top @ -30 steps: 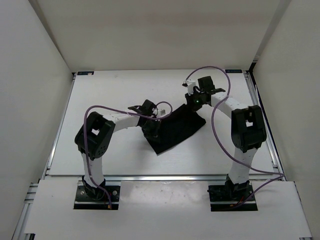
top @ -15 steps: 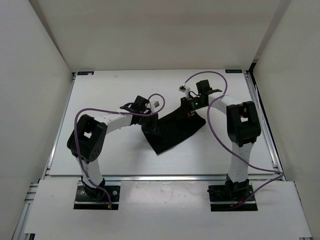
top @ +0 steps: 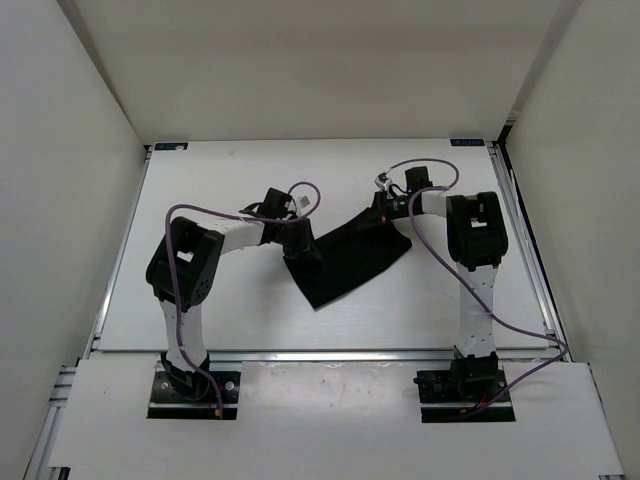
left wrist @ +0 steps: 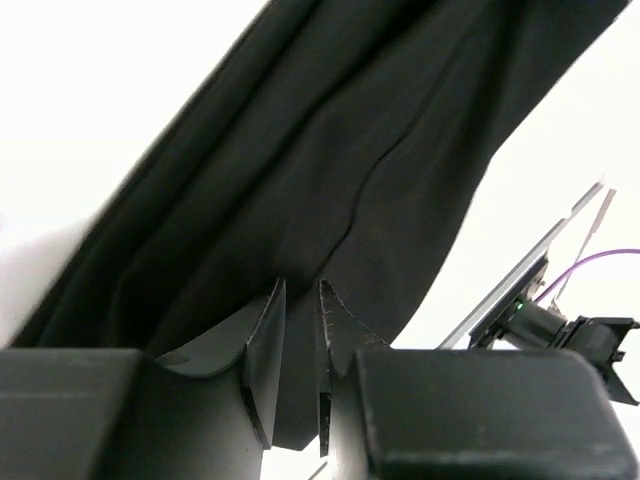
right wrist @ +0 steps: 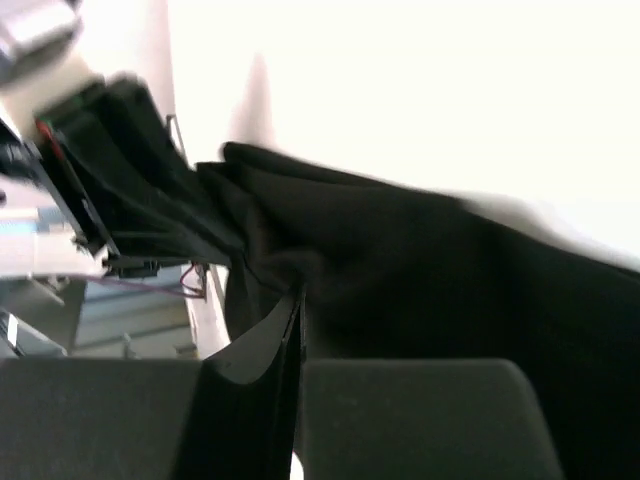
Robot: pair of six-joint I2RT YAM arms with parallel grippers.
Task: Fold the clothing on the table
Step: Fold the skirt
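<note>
The black garment (top: 350, 262) is lying near the middle of the white worktop (top: 220, 180), spread as a rough slanted rectangle with its long sides running from near-left to far-right. Its near-left corner is pointing toward the arm bases, and its far-right corner is rising in a bunch toward the right tool (top: 386, 214).

The right tool is reaching down at that far corner. In the right wrist view its fingers (right wrist: 255, 350) are pressing tightly together, and their tips are over the fabric, but I cannot tell whether it is gripping the cloth there.

The left tool (top: 300, 247) is sitting at the garment's left edge, just over the fabric. In the left wrist view its fingers (left wrist: 268, 340) are standing slightly apart with a narrow slit between them. The wrinkled cloth is stretching away beyond the tips, and I cannot tell whether any fold is caught in that slit.
</note>
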